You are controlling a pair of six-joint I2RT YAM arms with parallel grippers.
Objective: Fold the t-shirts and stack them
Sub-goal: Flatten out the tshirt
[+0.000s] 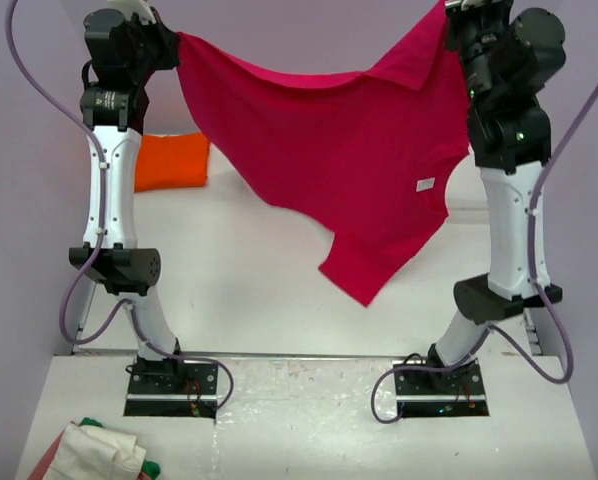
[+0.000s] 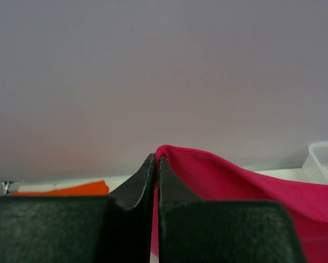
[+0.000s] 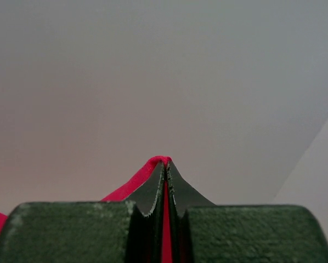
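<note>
The crimson-red t-shirt (image 1: 329, 150) hangs in the air, stretched between both raised arms, its lower end dangling above the table. My left gripper (image 1: 171, 45) is shut on its left corner; the left wrist view shows the red cloth (image 2: 235, 181) pinched between the black fingers (image 2: 136, 186). My right gripper (image 1: 449, 25) is shut on the opposite edge, with red fabric (image 3: 136, 181) clamped between its fingers (image 3: 177, 189). The orange t-shirt (image 1: 172, 162) lies folded on the table at the back left, behind the left arm; the left wrist view shows a strip of the orange t-shirt (image 2: 65, 190) too.
A white basket (image 2: 324, 161) stands at the right side of the table. A bundle of white, red and green cloth (image 1: 94, 452) lies at the near left corner, in front of the arm bases.
</note>
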